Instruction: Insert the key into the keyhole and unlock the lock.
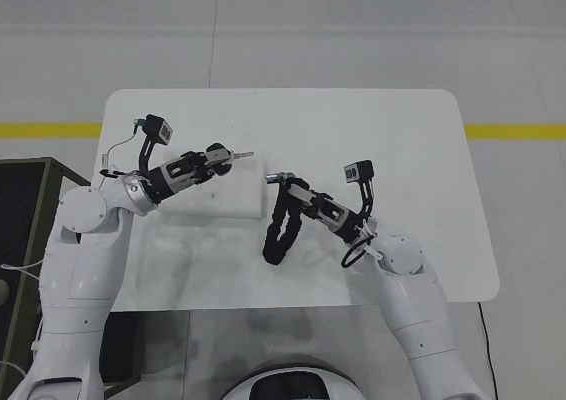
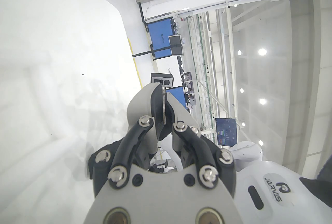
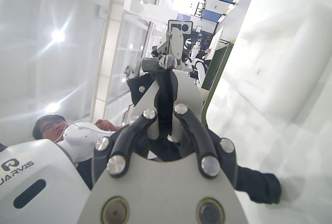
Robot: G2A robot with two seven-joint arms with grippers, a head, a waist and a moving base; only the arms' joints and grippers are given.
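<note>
In the top view my left gripper [image 1: 225,158] is shut on a small metal key [image 1: 242,155], whose blade points right toward the lock. The left wrist view shows the key [image 2: 164,105] edge-on, pinched between the fingers of the left gripper [image 2: 164,95]. To its right, my right gripper [image 1: 293,187] is shut on a black cable lock [image 1: 281,235], whose loop hangs down to the table. The lock's metal head [image 1: 277,178] sticks out toward the key, a short gap away. In the right wrist view the head [image 3: 158,63] sits just past the right gripper [image 3: 166,77].
A white foam block [image 1: 225,200] lies on the white table [image 1: 393,130] under and between the two grippers. A dark cart [image 1: 3,215] stands beside the table's left edge. The table's right half and far side hold nothing else.
</note>
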